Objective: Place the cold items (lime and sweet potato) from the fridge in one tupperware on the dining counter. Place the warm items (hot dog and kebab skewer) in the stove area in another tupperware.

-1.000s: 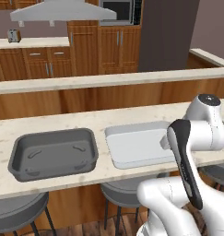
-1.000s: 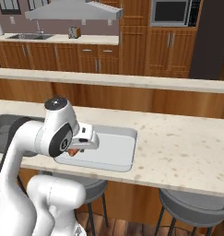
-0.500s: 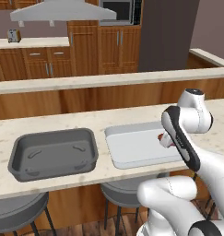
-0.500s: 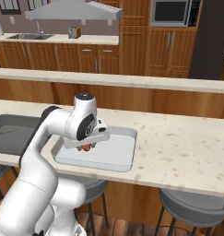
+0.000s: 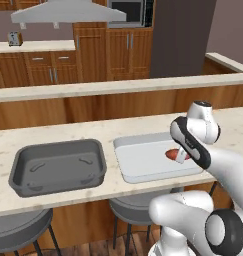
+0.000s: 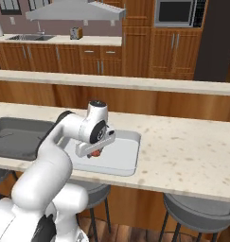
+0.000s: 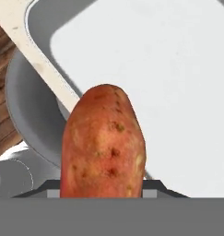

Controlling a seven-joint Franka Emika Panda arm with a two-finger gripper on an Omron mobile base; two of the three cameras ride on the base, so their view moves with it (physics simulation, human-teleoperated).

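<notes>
The arm has swung forward over the last second, carrying the sweet potato [image 7: 103, 143] out over the white tupperware [image 5: 143, 165]. The gripper [image 6: 94, 152] is clamped on it, well above the tray floor. The dark tupperware [image 5: 58, 165] alongside sits apart; nothing blocks lowering.

Even, soft rendered light, no glare, faint shadows under the counter [image 5: 68, 197]; all views sharp.
</notes>
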